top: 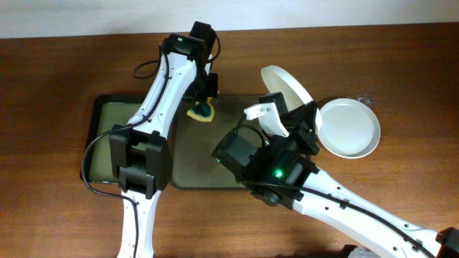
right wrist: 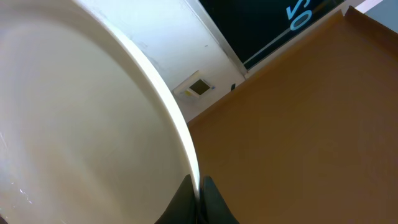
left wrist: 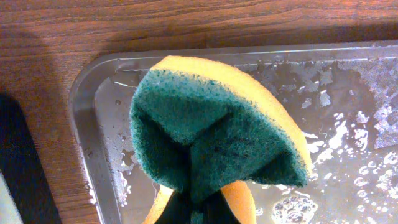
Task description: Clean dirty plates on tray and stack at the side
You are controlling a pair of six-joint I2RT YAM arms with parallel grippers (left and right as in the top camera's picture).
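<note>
Right gripper is clamped on the rim of the held plate, which is tilted over the tray's far right corner. Left gripper is pinched on the sponge above the tray's wet far left corner. The side plate lies flat just right of the tray, probably done. Third plate not seen. This one still needs stacking.

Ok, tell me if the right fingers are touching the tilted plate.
Touching. The right wrist view shows both right fingers clamped on the rim of the plate.
</note>
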